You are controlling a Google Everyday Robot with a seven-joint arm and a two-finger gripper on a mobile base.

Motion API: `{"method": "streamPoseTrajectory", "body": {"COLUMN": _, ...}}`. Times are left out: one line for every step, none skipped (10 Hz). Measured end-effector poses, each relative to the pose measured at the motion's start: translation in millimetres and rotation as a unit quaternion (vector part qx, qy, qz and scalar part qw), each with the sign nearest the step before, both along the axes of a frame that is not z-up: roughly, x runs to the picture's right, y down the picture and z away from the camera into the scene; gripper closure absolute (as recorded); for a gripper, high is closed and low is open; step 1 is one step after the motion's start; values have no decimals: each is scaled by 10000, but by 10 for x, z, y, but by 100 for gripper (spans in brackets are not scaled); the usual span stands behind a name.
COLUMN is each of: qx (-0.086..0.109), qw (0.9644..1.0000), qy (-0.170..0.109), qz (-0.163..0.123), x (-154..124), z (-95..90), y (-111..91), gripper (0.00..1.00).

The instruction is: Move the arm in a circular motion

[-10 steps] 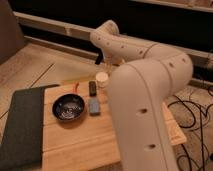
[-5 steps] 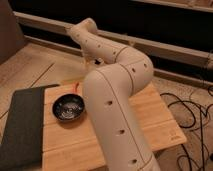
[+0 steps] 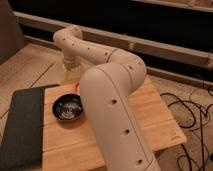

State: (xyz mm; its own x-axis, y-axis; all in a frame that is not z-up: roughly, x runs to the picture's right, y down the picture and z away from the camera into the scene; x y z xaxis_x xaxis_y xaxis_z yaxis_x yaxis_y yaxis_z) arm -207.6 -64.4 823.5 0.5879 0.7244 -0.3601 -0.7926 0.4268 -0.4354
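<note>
The cream-white arm [image 3: 112,95] with rows of small dark holes rises from the bottom middle. It bends at a thick elbow over the table, reaches back left to a second joint [image 3: 70,40], then turns down. The gripper [image 3: 70,76] hangs below that joint, at the far left edge of the wooden table [image 3: 155,120], just behind the dark bowl [image 3: 67,107]. The gripper is small and partly merged with the yellowish background. The bowl sits on the table to the left of the arm.
A dark grey mat [image 3: 22,125] covers the table's left side. Black cables [image 3: 195,107] lie on the floor to the right. A dark wall with a pale rail [image 3: 165,50] runs behind the table.
The arm has swung further left and toward the camera. Its upper joint and gripper moved left, and the arm now hides the small items that stood beside the bowl.
</note>
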Motion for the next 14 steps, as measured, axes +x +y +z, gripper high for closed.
{"method": "streamPoseTrajectory", "body": {"qx": 25, "qw": 9999, "qy": -105, "qz": -52, "x": -12, "z": -135, "y": 113, "gripper": 35}}
{"method": "streamPoseTrajectory", "body": {"qx": 62, "qw": 9999, "qy": -142, "qz": -60, "x": 31, "z": -252, "y": 208, "gripper": 35}}
{"method": "streamPoseTrajectory", "body": {"qx": 101, "qw": 9999, "qy": -128, "qz": -54, "x": 132, "z": -369, "y": 307, "gripper": 35}}
{"method": "streamPoseTrajectory", "body": {"qx": 128, "qw": 9999, "qy": -59, "qz": -12, "x": 274, "z": -460, "y": 387, "gripper": 35}}
{"method": "streamPoseTrajectory", "body": {"qx": 102, "qw": 9999, "qy": 54, "qz": 89, "x": 462, "z": -546, "y": 491, "gripper": 35}}
{"method": "streamPoseTrajectory", "body": {"qx": 74, "qw": 9995, "qy": 208, "qz": 212, "x": 676, "z": -602, "y": 582, "gripper": 35}}
{"method": "streamPoseTrajectory", "body": {"qx": 38, "qw": 9984, "qy": 401, "qz": 388, "x": 915, "z": -644, "y": 671, "gripper": 35}}
{"method": "streamPoseTrajectory", "body": {"qx": 16, "qw": 9966, "qy": 580, "qz": 585, "x": 1101, "z": -667, "y": 710, "gripper": 35}}
{"method": "streamPoseTrajectory", "body": {"qx": 15, "qw": 9920, "qy": 866, "qz": 916, "x": 1361, "z": -673, "y": 701, "gripper": 35}}
{"method": "streamPoseTrajectory", "body": {"qx": 42, "qw": 9835, "qy": 1242, "qz": 1318, "x": 1704, "z": -650, "y": 644, "gripper": 35}}
{"method": "streamPoseTrajectory", "body": {"qx": 85, "qw": 9752, "qy": 1515, "qz": 1609, "x": 1939, "z": -629, "y": 558, "gripper": 35}}
{"method": "streamPoseTrajectory", "body": {"qx": 156, "qw": 9645, "qy": 1816, "qz": 1912, "x": 2182, "z": -602, "y": 410, "gripper": 35}}
{"method": "streamPoseTrajectory", "body": {"qx": 287, "qw": 9527, "qy": 2120, "qz": 2161, "x": 2408, "z": -556, "y": 169, "gripper": 35}}
{"method": "streamPoseTrajectory", "body": {"qx": 381, "qw": 9465, "qy": 2291, "qz": 2238, "x": 2526, "z": -515, "y": 6, "gripper": 35}}
